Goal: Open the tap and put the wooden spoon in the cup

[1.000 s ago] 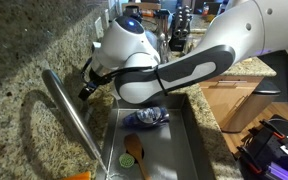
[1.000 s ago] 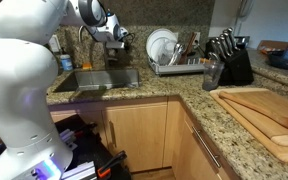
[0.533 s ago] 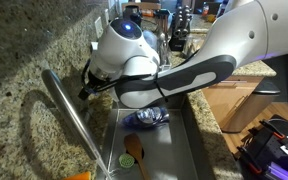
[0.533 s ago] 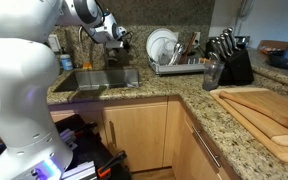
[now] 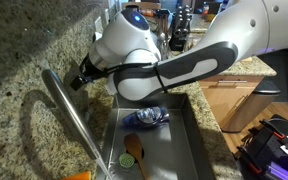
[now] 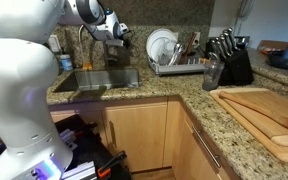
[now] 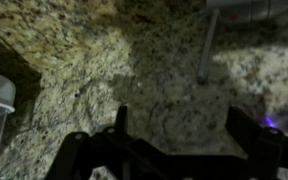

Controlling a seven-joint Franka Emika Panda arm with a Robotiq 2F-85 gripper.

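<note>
The tap point(image 5: 72, 115) is a long slanted steel spout over the sink. In the wrist view a slim steel lever point(image 7: 206, 48) stands against the granite wall. The wooden spoon point(image 5: 134, 150) lies flat in the sink point(image 5: 189, 140), head towards the tap. My gripper point(image 5: 80, 80) hangs beside the upper end of the spout, close to the granite wall. In the wrist view its fingers point(image 7: 184, 125) are spread apart and empty, below the lever. It also shows above the sink in an exterior view point(image 6: 119, 36). A clear cup is visible beside the knife block.
A blue object point(image 5: 147, 117) lies in the sink behind the spoon. An orange item point(image 5: 79, 175) sits at the spout's lower end. A dish rack point(image 6: 172, 55), a knife block point(image 6: 230, 62) and wooden cutting boards point(image 6: 269, 112) stand on the counter.
My gripper has moved a little up and towards the granite wall, nearer the upper end of the spout. The spoon has not moved.
</note>
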